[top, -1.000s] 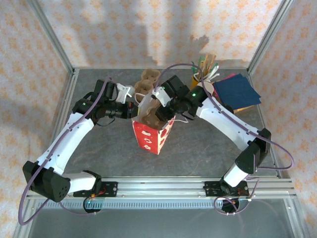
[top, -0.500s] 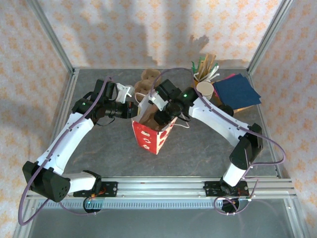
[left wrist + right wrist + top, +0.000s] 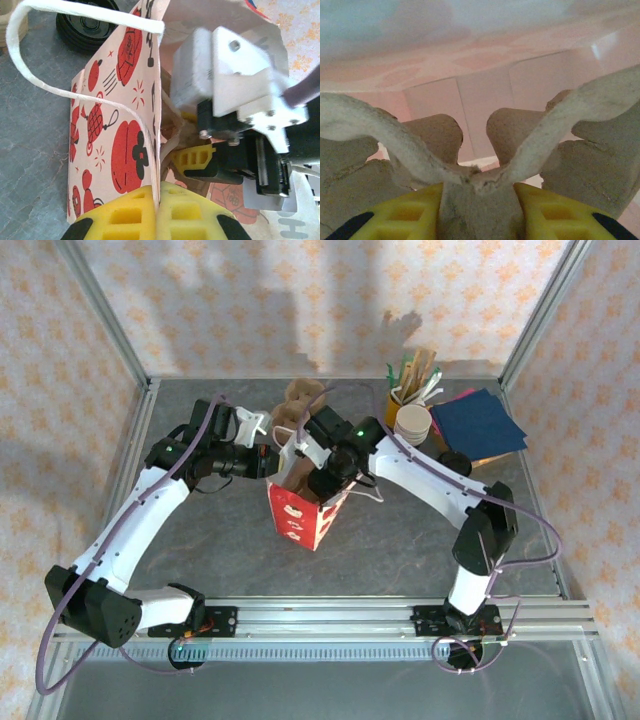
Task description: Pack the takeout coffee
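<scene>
Pinching the near wall of the paper bag (image 3: 298, 522), the left gripper (image 3: 159, 210) has its yellow pads (image 3: 125, 216) pressed flat together with only the printed red-and-white paper between them. The bag stands upright in the middle of the table (image 3: 420, 540), and its white cord handle (image 3: 30, 60) loops loose above the rim.

The right gripper (image 3: 322, 480) reaches down into the bag's mouth from the other side. Its fingers (image 3: 405, 217) are partly apart and clamped on the centre ridge of a pulp cup carrier (image 3: 470, 175). The grey-brown cardboard fills the gap between them, and the carrier's wings spread up to either side against the pale inner wall of the bag.

Where the takeout coffee sits I cannot tell: the carrier and the right arm block the inside of the bag. Off to the right on the table are a stack of white cups (image 3: 412, 423), blue napkins (image 3: 478, 422) and a black round thing (image 3: 455, 462), which could be lids or a capped cup. More brown carriers (image 3: 298, 398) lie behind the bag.
</scene>
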{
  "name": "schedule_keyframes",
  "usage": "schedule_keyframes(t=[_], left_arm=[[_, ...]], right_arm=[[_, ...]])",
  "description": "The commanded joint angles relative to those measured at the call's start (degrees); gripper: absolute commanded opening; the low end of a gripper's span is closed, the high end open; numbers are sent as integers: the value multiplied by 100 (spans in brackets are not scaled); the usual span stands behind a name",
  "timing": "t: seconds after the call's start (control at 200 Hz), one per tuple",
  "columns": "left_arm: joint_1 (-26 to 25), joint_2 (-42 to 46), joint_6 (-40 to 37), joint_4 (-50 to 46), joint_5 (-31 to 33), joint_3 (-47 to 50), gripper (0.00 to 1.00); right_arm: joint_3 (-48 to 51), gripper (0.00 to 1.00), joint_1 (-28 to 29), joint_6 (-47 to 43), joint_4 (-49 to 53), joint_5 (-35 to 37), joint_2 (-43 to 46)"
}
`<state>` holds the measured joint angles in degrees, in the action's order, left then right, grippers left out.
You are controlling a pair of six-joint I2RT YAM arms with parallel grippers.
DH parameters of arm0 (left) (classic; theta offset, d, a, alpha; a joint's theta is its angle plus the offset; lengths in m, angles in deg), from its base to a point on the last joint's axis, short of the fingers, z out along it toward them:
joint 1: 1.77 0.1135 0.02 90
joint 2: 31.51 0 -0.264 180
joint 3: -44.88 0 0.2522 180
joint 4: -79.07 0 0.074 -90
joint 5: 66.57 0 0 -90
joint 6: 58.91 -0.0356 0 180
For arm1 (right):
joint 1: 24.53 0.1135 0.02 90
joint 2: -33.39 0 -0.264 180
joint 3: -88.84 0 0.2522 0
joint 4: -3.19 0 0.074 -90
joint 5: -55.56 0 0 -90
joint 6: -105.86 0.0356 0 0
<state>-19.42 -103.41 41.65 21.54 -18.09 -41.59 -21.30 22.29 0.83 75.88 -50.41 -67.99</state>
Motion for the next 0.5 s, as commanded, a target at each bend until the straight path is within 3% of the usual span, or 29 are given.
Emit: schedule_keyframes(t=[0.0,0.496], left_arm=[[-37,-37,-42,44,74,-211,0],[-50,-35,-15,50,243,-131,0]], right_arm=[[-206,36,45,87,295,102,-135],[-138,36,95,114,299,216,-303]])
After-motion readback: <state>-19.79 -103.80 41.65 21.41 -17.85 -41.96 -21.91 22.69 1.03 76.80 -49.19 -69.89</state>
